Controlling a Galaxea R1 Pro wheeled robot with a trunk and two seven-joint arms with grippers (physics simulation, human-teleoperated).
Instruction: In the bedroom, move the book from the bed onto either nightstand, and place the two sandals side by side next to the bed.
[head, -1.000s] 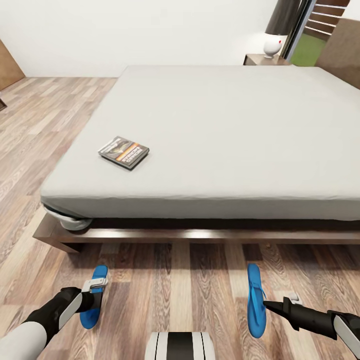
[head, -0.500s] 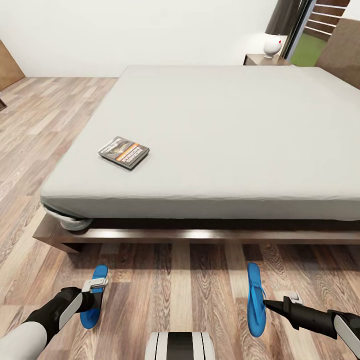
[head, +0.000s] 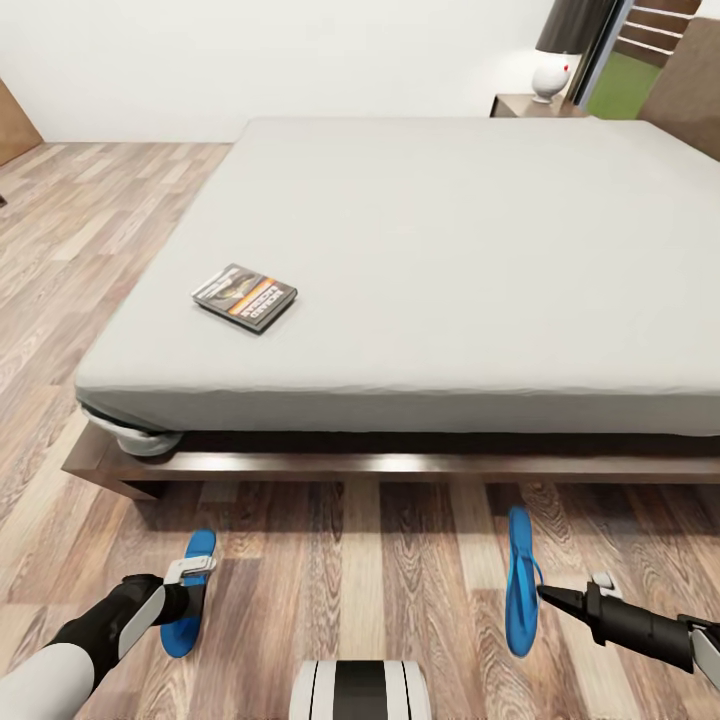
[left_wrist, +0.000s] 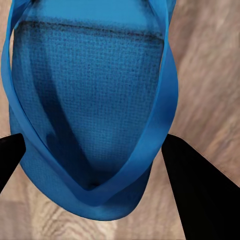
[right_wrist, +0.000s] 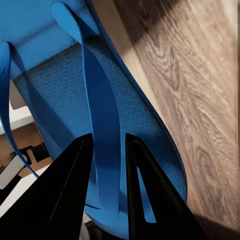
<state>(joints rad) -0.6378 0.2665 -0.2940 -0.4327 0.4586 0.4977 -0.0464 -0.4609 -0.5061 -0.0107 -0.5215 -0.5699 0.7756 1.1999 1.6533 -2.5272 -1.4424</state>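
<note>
The book (head: 245, 297) lies flat on the grey mattress of the bed (head: 450, 250), near its left edge. One blue sandal (head: 192, 592) is held in my left gripper, above the floor in front of the bed. In the left wrist view, the black fingers (left_wrist: 200, 195) straddle that sandal (left_wrist: 90, 110). My right gripper (head: 547, 596) is shut on the strap of the other sandal (head: 518, 580), which hangs tipped on its edge just above the floor. The right wrist view shows the strap (right_wrist: 102, 125) pinched between the fingers (right_wrist: 70, 190). A nightstand (head: 525, 104) stands beyond the bed's far right corner.
A white lamp (head: 550, 75) with a dark shade sits on the nightstand, next to a dark-framed window (head: 620, 70). Wood-plank floor (head: 350, 580) runs between the robot and the bed's dark base (head: 400, 465). A brown panel (head: 15, 125) stands at the far left.
The whole head view has shifted a little, so the camera moved. My right gripper and its sandal have shifted slightly right and toward the bed. The left gripper and sandal kept still.
</note>
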